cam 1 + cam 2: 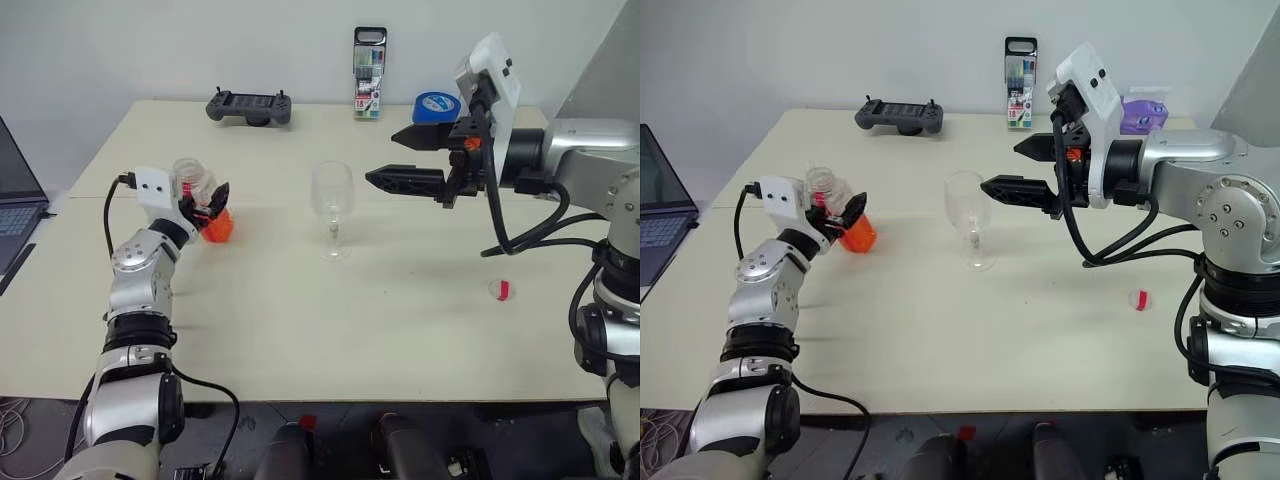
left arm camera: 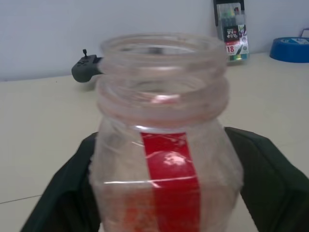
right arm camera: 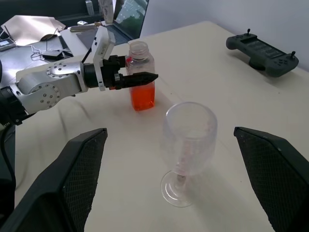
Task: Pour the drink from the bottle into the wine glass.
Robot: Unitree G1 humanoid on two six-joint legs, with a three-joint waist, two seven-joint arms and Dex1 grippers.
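The bottle (image 1: 197,190) stands upright on the table's left side, its mouth uncapped and the orange-red drink (image 1: 219,228) filling its lower part. My left gripper (image 1: 214,203) is closing on the bottle, one black finger on each side of the body; the red label (image 2: 170,174) shows between the fingers (image 2: 270,179). The empty wine glass (image 1: 332,200) stands upright at the table's middle, to the right of the bottle. My right gripper (image 1: 382,157) hovers open just right of the glass bowl, above the table, holding nothing.
A small red-and-white cap (image 1: 502,290) lies on the table at the right. Along the far edge sit a game controller (image 1: 249,106), a marker pack (image 1: 369,75) and a blue tape roll (image 1: 436,106). A laptop (image 1: 15,200) is at the left edge.
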